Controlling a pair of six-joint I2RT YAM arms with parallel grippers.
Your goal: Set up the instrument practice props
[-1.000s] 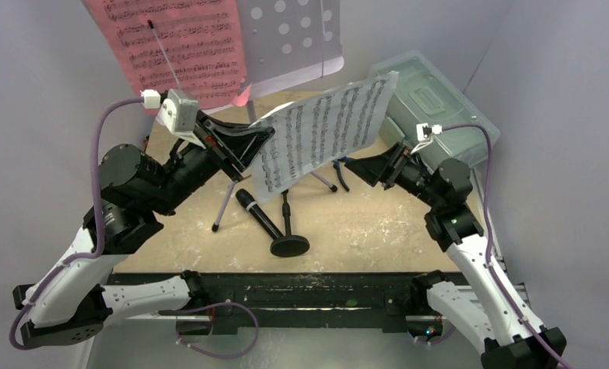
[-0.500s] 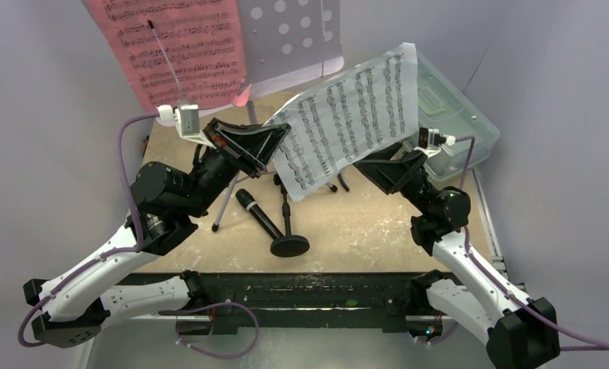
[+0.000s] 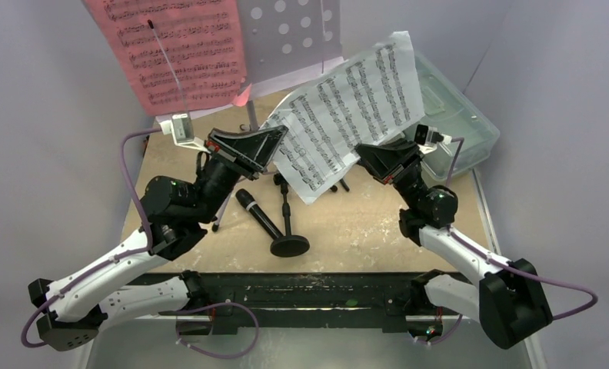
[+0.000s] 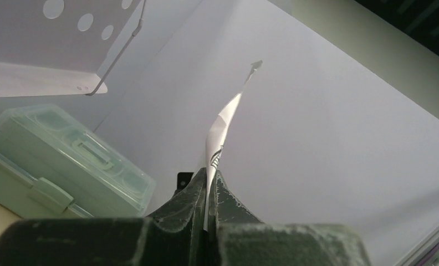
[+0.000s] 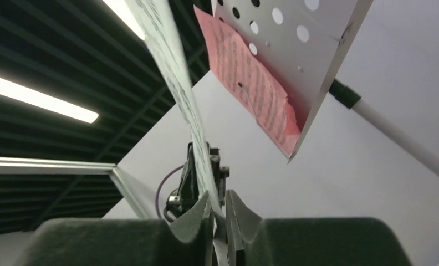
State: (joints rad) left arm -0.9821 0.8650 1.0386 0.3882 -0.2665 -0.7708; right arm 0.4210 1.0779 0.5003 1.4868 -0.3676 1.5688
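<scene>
A white music sheet hangs in the air between both grippers, tilted up to the right. My left gripper is shut on its lower left edge; the left wrist view shows the sheet edge-on, pinched at the fingertips. My right gripper is at the sheet's lower right edge. In the right wrist view the sheet runs down between its jaws, against one finger, with a narrow gap to the other. The pink sheet rests on the lavender stand's punched tray. The black microphone and round-based mic stand lie on the table.
A clear lidded box stands at the back right, just behind the right gripper. The stand's lavender legs spread over the table under the left arm. Grey walls close in both sides.
The left arm turned the white sheet while the right arm rose. The right gripper's jaws, wide a second ago, have come in around the sheet's edge. The left gripper's hold is unchanged.
</scene>
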